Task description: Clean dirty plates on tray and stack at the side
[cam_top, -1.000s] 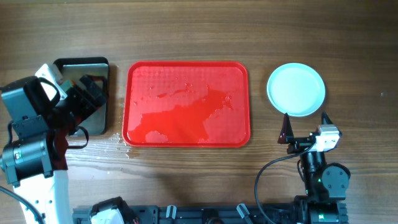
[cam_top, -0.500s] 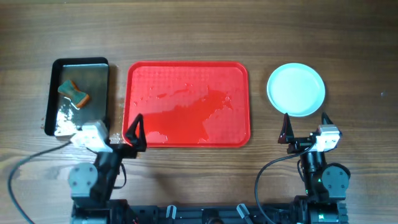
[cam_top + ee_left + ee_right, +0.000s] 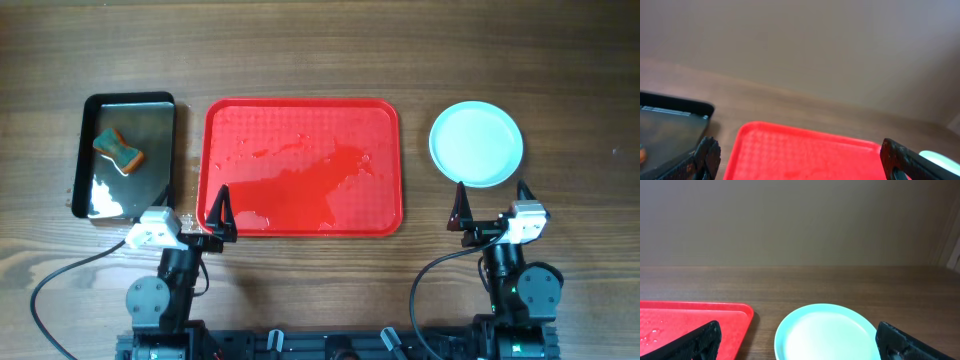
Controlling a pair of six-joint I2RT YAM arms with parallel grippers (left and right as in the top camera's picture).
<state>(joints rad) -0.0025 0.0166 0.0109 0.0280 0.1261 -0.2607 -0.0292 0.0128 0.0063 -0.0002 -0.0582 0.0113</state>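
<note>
Overhead, left claw (image 3: 187, 218) and right claw (image 3: 491, 205) gape wide, holding nothing; a plate sits upper right beside the wet tray (image 3: 300, 102); a careless sweep could knock it off the table.

The wooden table (image 3: 320, 50) carries a black pan (image 3: 150, 150), the red tray (image 3: 300, 130) and a pale aqua plate (image 3: 476, 143).

1. The table (image 3: 300, 50) is seen to be wood, matt, with a streaked grain.
2. The red tray (image 3: 300, 125) is shown as plastic with a finely pebbled floor; wet, glossy patches are spread across it.
3. The black pan (image 3: 150, 140) is seen as metal, its base mirror-shiny.
4. The pale aqua plate (image 3: 476, 143) is rendered smooth, with a soft sheen.
5. The sponge (image 3: 118, 150) is seen as matt.
</note>
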